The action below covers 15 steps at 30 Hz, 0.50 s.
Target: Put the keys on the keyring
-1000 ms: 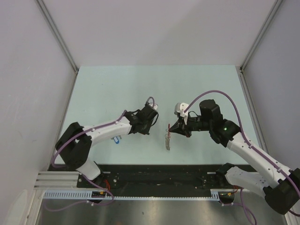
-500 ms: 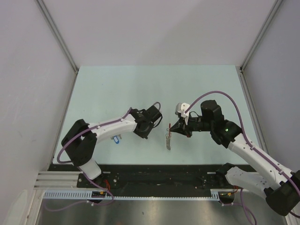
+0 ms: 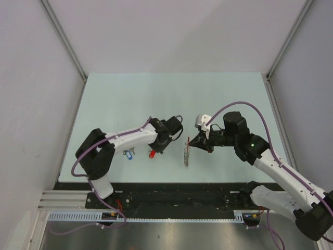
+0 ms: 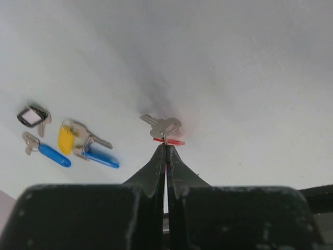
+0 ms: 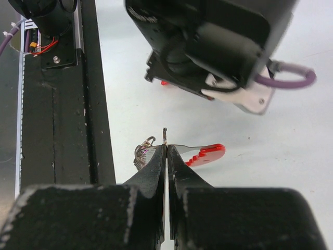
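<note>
**Item 1.** Left fingers (image 4: 163,151): closed, tips pinching the red-headed key (image 4: 162,125) at its head. The silvery blade points away from the wrist camera, and the red plastic shows edge-on just past the tips. Whether the key is clear of the surface cannot be told.

**Item 2.** Right fingers (image 5: 163,153): closed on a thin metal part of the keyring (image 5: 207,154). In the wrist view the red band juts to the right and a small silvery coil (image 5: 145,151) sits to the left. Seen from above, the grey strip runs from the fingers toward the near edge.

**Item 3.** Loose keys, lying on the surface left of the gripped key in the left wrist view, well apart from the keyring:
- one black-headed key (image 4: 32,117)
- one yellow key (image 4: 66,140)
- two blue keys (image 4: 52,154) (the second (image 4: 101,158) lies against the yellow one's blade)

**Item 4.** Surface (image 3: 130,99): pale green. The two pairs of fingers are near each other but apart, toward its near edge. The left wrist housing (image 5: 208,41) fills the top of the right wrist view.
</note>
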Each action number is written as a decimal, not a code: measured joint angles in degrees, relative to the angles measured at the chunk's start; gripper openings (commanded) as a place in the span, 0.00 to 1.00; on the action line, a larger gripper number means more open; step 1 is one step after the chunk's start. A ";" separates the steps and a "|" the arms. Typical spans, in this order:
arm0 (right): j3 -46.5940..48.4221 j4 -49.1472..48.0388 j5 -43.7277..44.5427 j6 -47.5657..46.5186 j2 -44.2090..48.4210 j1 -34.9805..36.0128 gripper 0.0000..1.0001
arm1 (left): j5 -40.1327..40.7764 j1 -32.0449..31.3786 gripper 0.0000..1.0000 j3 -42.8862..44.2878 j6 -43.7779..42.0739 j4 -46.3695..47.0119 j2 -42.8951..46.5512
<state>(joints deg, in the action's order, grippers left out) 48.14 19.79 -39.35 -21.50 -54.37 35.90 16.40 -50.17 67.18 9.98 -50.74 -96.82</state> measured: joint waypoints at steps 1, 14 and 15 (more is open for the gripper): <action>0.00 0.09 0.11 0.00 0.13 0.00 0.00 | -0.13 -0.09 0.03 1.22 -0.81 0.28 -1.40; 0.00 3.37 2.71 0.02 3.85 0.42 0.00 | -5.16 -3.78 0.28 13.55 -12.35 10.71 -14.34; 0.00 3.65 2.91 0.02 4.15 0.42 0.00 | -5.55 -3.85 0.32 14.21 -12.90 11.32 -14.73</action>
<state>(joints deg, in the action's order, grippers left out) 48.14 23.44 -36.45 -21.47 -50.22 36.32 10.85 -54.02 81.38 -2.92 -39.42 -111.55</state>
